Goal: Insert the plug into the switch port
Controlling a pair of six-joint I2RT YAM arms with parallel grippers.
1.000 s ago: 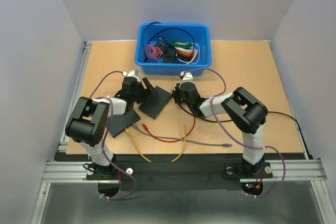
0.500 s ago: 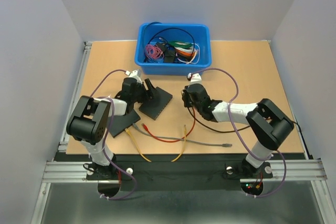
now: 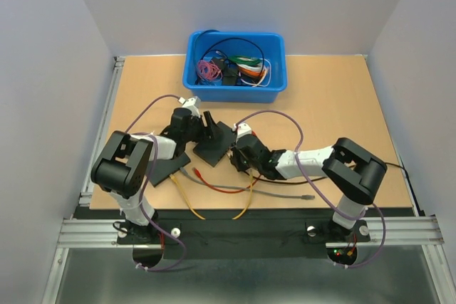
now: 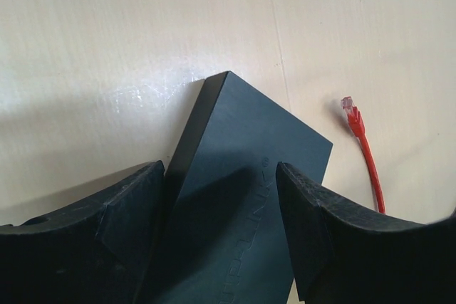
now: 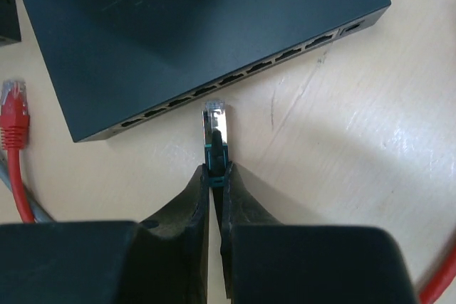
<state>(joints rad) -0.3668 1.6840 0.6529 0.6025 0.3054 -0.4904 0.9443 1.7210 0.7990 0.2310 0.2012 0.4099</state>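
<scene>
On tabletop (image 3: pixel 342 105): switch (image 5: pixel 192 33) straddled by open left gripper (image 4: pixel 221 226) for bracing, plug (image 5: pixel 215 127) pinched in right gripper (image 5: pixel 215 176), aimed at ports.

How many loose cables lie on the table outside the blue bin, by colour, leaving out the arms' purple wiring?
Yellow cable: 1
Red cable: 1
Grey cable: 1
Black cable, held by the right gripper: 1
Total: 4

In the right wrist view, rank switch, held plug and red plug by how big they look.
1. switch, by far the largest.
2. held plug and red plug: look alike in size, so no ranking.
</scene>
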